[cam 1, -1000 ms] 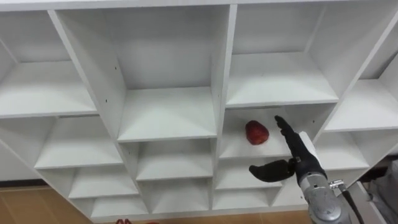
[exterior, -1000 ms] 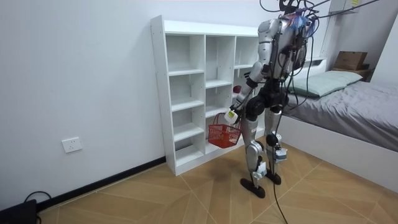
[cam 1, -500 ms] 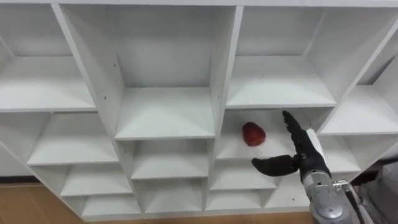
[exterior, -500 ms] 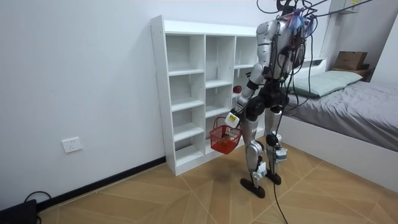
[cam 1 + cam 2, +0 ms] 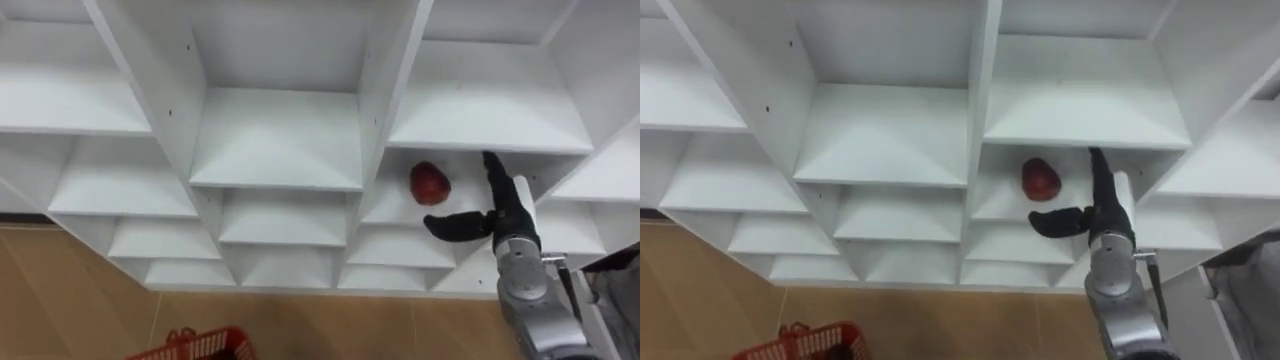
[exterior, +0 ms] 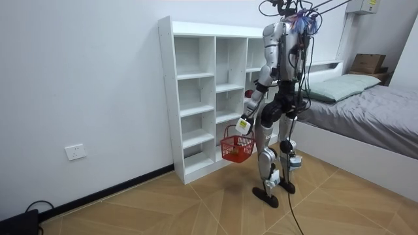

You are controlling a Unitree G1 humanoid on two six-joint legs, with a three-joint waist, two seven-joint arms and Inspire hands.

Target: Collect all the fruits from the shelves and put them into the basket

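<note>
Nearest, cropped by the lower edge of the eye views, red basket (image 5: 200,345), rim and handle alone in frame, contents out of sight; in the room view, slung low from the left hand (image 6: 243,125) at the robot's side, grip too small to make out. Next, right hand (image 5: 503,215) reaching into the white closet (image 5: 275,140), spread wide, fingers straight and pointing inward, thumb stuck out sideways, holding nothing. Just beyond the thumb and just left of the fingers, apart from both, red fruit (image 5: 429,183) resting on a shelf in the compartment right of the centre column. Probably firm, light and smooth-skinned, so apt to roll on the slick white board and to bruise under a hard squeeze; best taken round its widest part, thumb on the near side, fingers wrapped behind. Hard to say what kind: roundish, dark red, perhaps an apple. Far side and underside of the fruit hidden, as is any stem. Deeper in, back corners of the lower compartments lost behind their own shelf boards.
</note>
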